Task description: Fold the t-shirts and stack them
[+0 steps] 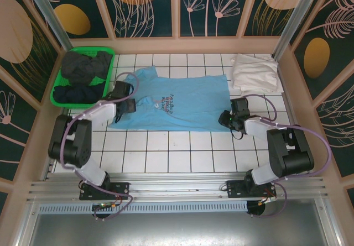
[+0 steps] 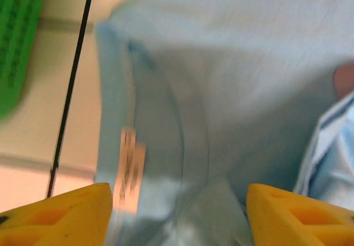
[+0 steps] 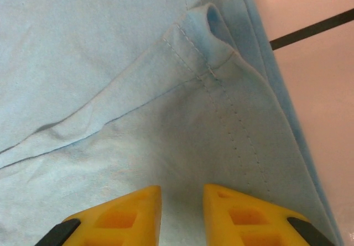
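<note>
White tiled surface point(image 1: 166, 146), walled by leaf-patterned panels point(image 1: 149, 8), carries a blue shirt point(image 1: 182, 99) spread flat at its middle. Left of the blue shirt, at the far corner, a green basket point(image 1: 58, 94) holds dark shirts point(image 1: 83, 69) in a heap. The left end effector point(image 1: 126, 98) hangs over the blue shirt's left edge, at the collar; from the left wrist its fingers stand spread wide, the neck label point(image 2: 130, 168) below them. Right of the blue shirt and further back lies a folded white shirt point(image 1: 253, 73). The right end effector point(image 1: 228, 118) sits at the blue shirt's right hem corner, fingers point(image 3: 127, 213) almost together; whether they pinch cloth, I cannot tell.
</note>
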{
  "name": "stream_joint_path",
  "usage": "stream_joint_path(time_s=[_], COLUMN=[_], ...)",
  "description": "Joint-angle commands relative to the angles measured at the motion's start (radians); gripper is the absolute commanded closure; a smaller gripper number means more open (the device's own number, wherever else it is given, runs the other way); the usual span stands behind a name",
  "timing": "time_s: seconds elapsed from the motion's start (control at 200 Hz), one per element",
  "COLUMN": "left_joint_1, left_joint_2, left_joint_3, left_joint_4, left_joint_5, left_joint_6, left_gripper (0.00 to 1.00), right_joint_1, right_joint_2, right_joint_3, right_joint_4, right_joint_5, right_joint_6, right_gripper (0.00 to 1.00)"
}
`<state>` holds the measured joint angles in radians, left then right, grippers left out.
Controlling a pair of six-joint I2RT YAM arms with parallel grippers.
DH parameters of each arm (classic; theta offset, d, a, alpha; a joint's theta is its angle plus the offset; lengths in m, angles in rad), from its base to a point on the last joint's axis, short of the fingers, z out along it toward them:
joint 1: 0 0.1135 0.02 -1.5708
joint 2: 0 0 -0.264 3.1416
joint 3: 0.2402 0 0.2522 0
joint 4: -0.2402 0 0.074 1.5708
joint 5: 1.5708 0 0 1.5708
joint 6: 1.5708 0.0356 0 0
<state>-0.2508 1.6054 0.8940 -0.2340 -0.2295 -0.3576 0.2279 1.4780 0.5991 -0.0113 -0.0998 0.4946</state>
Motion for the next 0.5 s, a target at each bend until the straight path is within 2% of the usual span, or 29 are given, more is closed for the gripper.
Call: stream_joint_path(time_s=[0.0, 0.05, 0.095, 0.155, 0.2, 0.24, 0.28, 0.335, 0.38, 0.435, 0.495], left_joint_1=[-0.024, -0.025, -0.025, -0.025, -0.025, -0.025, -0.025, -0.025, -0.024, -0.024, -0.025], left_joint_2=[-0.074, -0.095, -0.115, -0.142, -0.155, -0.16, -0.157, -0.151, -0.143, -0.134, -0.129], left_joint_3=[-0.115, -0.158, -0.187, -0.21, -0.221, -0.216, -0.206, -0.199, -0.2, -0.205, -0.208], left_joint_4=[0.042, 0.041, 0.044, 0.041, 0.04, 0.032, 0.021, 0.013, 0.011, 0.006, 0.005], left_joint_5=[0.069, 0.073, 0.084, 0.073, 0.058, 0.041, 0.032, 0.029, 0.033, 0.042, 0.061], left_joint_6=[-0.164, -0.19, -0.202, -0.214, -0.21, -0.204, -0.196, -0.188, -0.186, -0.184, -0.186], left_gripper=[0.46, 0.57, 0.61, 0.62, 0.56, 0.55, 0.57, 0.67, 0.69, 0.79, 0.8], right_joint_1=[-0.009, -0.009, -0.01, -0.011, -0.01, -0.012, -0.021, -0.036, -0.044, -0.05, -0.053], right_joint_2=[0.004, 0.016, 0.028, 0.04, 0.044, 0.037, 0.031, 0.018, -0.001, -0.03, -0.063], right_joint_3=[-0.009, -0.011, -0.02, -0.027, -0.032, -0.036, -0.04, -0.048, -0.06, -0.082, -0.099], right_joint_4=[-0.024, -0.022, -0.013, -0.012, -0.014, -0.02, -0.031, -0.05, -0.063, -0.062, -0.062], right_joint_5=[0.009, 0.011, 0.013, 0.016, 0.026, 0.028, 0.033, 0.038, 0.04, 0.04, 0.036], right_joint_6=[-0.022, -0.022, -0.019, -0.013, -0.01, -0.002, 0.009, 0.024, 0.032, 0.036, 0.039], right_gripper=[0.74, 0.74, 0.74, 0.74, 0.74, 0.75, 0.75, 0.76, 0.76, 0.76, 0.76])
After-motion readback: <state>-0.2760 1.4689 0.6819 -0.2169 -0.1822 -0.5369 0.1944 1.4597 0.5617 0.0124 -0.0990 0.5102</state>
